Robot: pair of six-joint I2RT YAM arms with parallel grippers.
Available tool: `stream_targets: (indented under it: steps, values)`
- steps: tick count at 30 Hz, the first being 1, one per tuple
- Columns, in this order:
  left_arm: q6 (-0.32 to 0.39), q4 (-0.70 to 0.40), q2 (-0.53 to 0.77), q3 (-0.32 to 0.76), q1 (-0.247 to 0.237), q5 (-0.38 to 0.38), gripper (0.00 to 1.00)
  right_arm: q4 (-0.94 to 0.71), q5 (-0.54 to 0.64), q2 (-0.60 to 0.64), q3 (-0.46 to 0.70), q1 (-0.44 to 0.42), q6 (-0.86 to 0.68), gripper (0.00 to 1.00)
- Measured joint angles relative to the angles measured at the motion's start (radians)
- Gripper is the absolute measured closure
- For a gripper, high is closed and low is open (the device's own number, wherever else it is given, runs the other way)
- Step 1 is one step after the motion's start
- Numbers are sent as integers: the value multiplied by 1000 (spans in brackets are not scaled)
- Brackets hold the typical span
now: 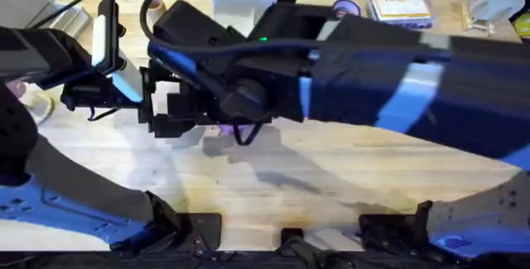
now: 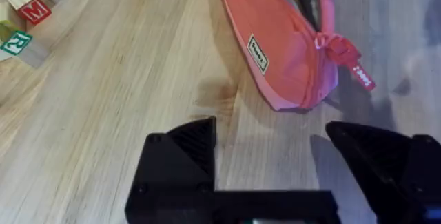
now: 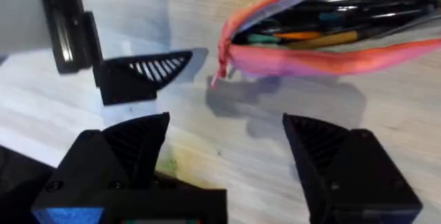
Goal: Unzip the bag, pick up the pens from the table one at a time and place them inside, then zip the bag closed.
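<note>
With the pink soft fabric pencil pouch [image 2: 289, 52] lying unzipped on the light wood plank table [image 2: 103, 114] and pens [image 3: 324, 34] already inside, we judge only the zipping remains. Our left gripper [image 2: 275, 162] and right gripper [image 3: 227, 148] both hover near its end, fingers spread and empty. We risk missing the small pink zipper pull [image 2: 341, 52], or dragging the unpinned pouch along.

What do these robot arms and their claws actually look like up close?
Both arms are mostly black with blue panels and black cables looped along them. The left gripper and right gripper each have two chunky, wedge-shaped black fingers with ribbed inner faces.
</note>
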Motion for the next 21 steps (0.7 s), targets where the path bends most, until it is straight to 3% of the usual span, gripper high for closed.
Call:
stream_targets:
  steps: [15,21]
  values:
    - [0,0,0,0,0,0,6,95,64,98,0,-2,45,37]
    - [0,0,0,0,0,0,7,117,67,107,0,-12,52,148]
